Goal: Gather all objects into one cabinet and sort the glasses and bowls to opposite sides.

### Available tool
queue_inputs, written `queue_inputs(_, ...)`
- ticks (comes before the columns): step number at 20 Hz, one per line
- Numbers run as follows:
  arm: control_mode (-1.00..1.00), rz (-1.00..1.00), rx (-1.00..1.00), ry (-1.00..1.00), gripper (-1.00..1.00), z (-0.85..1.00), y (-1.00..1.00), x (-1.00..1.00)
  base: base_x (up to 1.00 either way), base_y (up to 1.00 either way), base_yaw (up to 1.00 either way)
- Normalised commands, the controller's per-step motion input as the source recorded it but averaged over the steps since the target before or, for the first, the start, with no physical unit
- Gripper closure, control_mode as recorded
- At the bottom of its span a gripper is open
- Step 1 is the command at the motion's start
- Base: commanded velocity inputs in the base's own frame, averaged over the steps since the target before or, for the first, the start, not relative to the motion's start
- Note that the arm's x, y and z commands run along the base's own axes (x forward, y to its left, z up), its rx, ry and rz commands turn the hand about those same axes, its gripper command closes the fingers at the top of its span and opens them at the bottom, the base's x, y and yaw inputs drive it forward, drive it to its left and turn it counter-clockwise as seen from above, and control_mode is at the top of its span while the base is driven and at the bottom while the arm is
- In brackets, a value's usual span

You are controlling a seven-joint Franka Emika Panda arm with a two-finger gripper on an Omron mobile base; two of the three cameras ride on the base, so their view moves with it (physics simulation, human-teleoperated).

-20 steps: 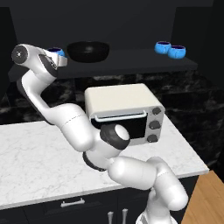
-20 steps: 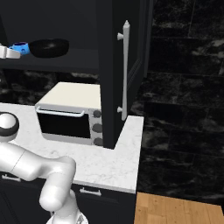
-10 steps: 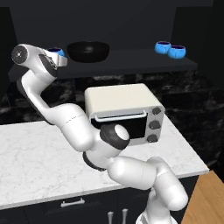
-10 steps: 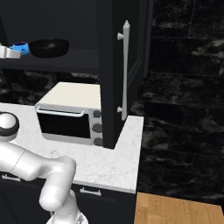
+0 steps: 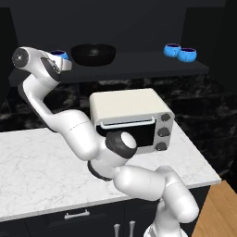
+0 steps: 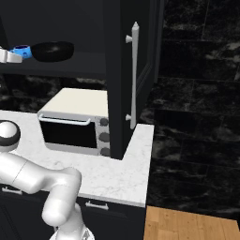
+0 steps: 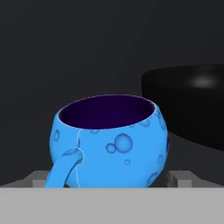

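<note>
- Overall light: dim, even, rendered; source not identifiable.
- Cabinet (image 5: pixel 139 62) interior: near-black across the top of both base views; detail lost in shadow.
- Marble counter (image 5: pixel 32 162): brightest surface, lower left of the left base view; no glare.
- Black bowl (image 7: pixel 192 105): one soft highlight, upper right of the hand view.
- Blue cup (image 7: pixel 109 140): evenly lit, sharp edges.
- Sharpness: base views slightly soft; no edge distortion evident.
</note>
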Motion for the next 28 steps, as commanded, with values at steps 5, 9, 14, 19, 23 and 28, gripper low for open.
queue_inputs(5,-1.0,-0.04,0.0,0.0,-1.0,0.0,0.0,0.0,0.0,0.0,0.0)
queue_inputs(9,-1.0,-0.04,0.0,0.0,1.0,0.0,0.0,0.0,0.0,0.0,0.0)
queue_inputs(14,-1.0,-0.03,0.0,0.0,1.0,0.0,0.0,0.0,0.0,0.0,0.0)
queue_inputs(19,-1.0,-0.02,0.0,0.0,1.0,0.0,-0.02,-0.03,0.0,0.0,0.0)
queue_inputs(23,-1.0,-0.03,0.0,0.0,1.0,0.0,-0.06,-0.08,0.0,0.0,0.0)
queue_inputs(28,-1.0,-0.02,0.0,0.0,1.0,0.0,-0.12,-0.15,0.0,0.0,0.0)
